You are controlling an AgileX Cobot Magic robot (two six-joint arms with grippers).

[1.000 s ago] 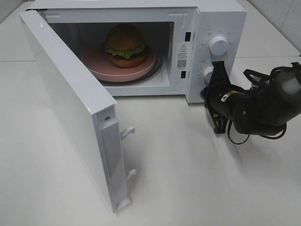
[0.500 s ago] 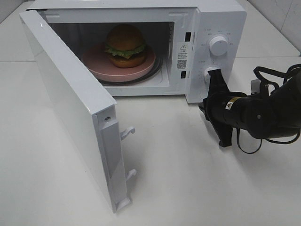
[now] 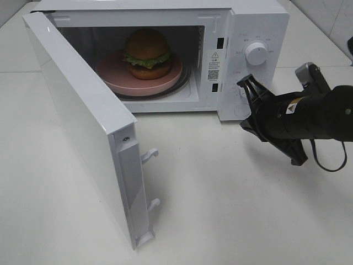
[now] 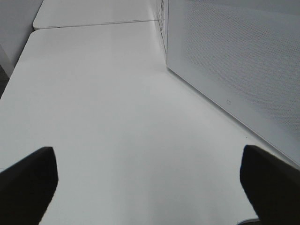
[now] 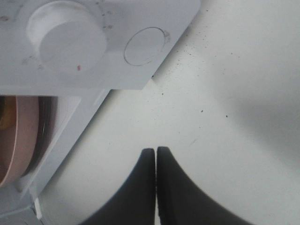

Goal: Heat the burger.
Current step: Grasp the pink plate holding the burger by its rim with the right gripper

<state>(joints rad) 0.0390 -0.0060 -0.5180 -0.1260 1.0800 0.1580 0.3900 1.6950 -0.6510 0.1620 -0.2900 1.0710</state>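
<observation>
Burger [image 3: 146,53] on pink plate [image 3: 110,74] inside open microwave [image 3: 259,22], well apart from empty, tightly closed right hand [image 3: 246,83] outside

The microwave [image 3: 259,22] is white outside and dark inside, and its door [image 4: 234,61] carries a fine dotted mesh pattern. The burger [image 3: 146,52] has a golden-brown bun, green lettuce, a yellow cheese edge and a dark patty; the plate [image 3: 110,74] is pink. The knob [image 5: 65,37] is white with a small red mark. The sticker [image 3: 214,66] is white with black print. The table [image 5: 234,93] is white, flecked with dark specks. The left gripper [image 4: 150,187] and right gripper [image 5: 156,157] are black, with a yellow label [image 3: 288,109] on the right arm
</observation>
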